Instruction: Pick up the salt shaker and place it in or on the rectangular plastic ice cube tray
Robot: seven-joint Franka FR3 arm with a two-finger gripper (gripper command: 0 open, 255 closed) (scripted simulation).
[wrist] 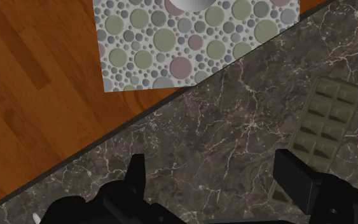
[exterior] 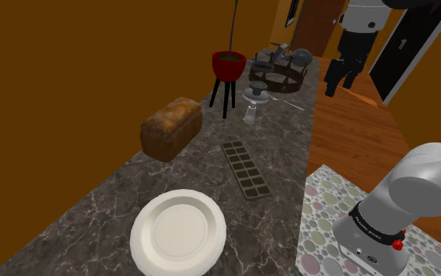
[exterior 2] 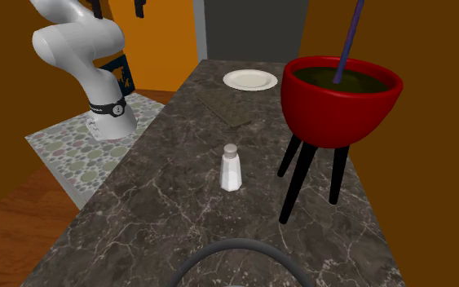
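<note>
The salt shaker (exterior: 250, 114), pale with a grey cap, stands upright on the dark marble counter between the red bowl and the ice cube tray; it stands upright in the second exterior view too (exterior 2: 231, 169). The dark ice cube tray (exterior: 245, 167) lies flat in the middle of the counter, also seen as a flat dark slab (exterior 2: 226, 108). My gripper (exterior: 337, 84) hangs high over the counter's edge, well away from the shaker. In the wrist view the gripper (wrist: 215, 181) is open with nothing between its fingers, and the tray (wrist: 323, 130) lies beside the right finger (wrist: 298, 181).
A white plate (exterior: 178, 232) sits at the near end, a brown loaf (exterior: 171, 128) beside the tray. A red bowl on black legs (exterior: 229, 66) and a basket of utensils (exterior: 277, 72) stand past the shaker. Wooden floor (wrist: 37, 76) and the dotted stand top (wrist: 190, 44) border the counter.
</note>
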